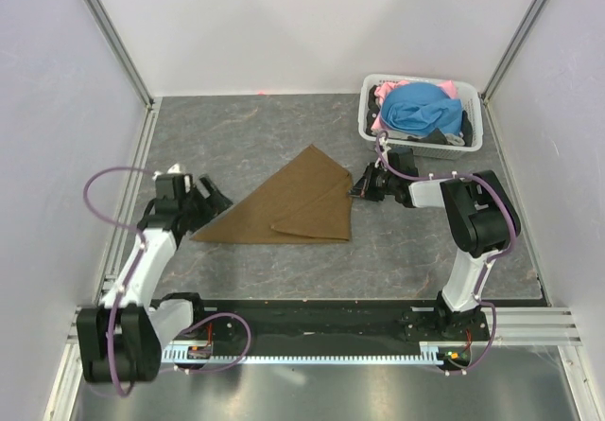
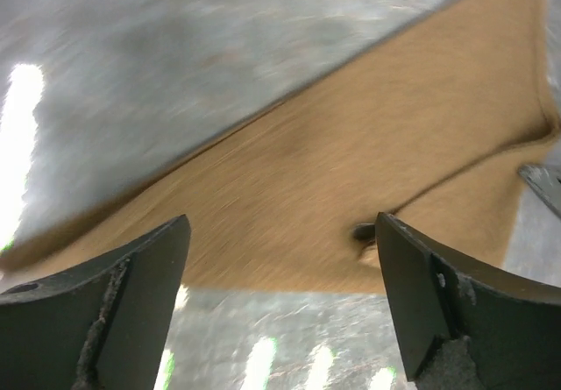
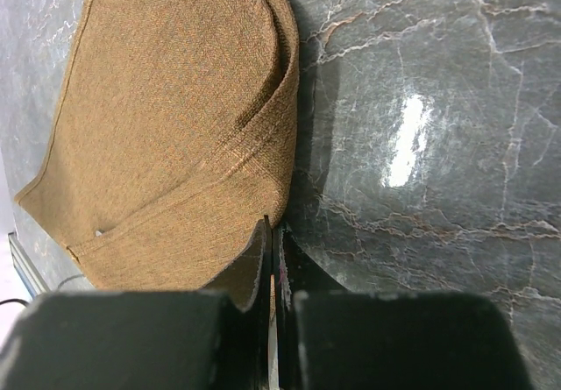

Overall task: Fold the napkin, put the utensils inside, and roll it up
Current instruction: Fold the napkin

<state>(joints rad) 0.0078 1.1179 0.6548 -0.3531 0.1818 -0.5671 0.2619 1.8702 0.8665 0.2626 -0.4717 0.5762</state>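
One fold: judged done; napkin (image 1: 293, 203) lies as a triangle with its right corner folded in on the table (image 1: 425, 251).
Left gripper (image 1: 212, 198): jaws wide, empty, beside napkin's left tip.
Right gripper (image 1: 361, 189): closed, pinching napkin's right edge.
Remaining: fork unseen; placing, rolling.

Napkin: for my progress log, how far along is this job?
Done: the napkin lies folded into a triangle with its right corner folded in. In hand: right claw shut on its right edge, left claw open by its left tip. Left: the fork, not seen, and the rolling.
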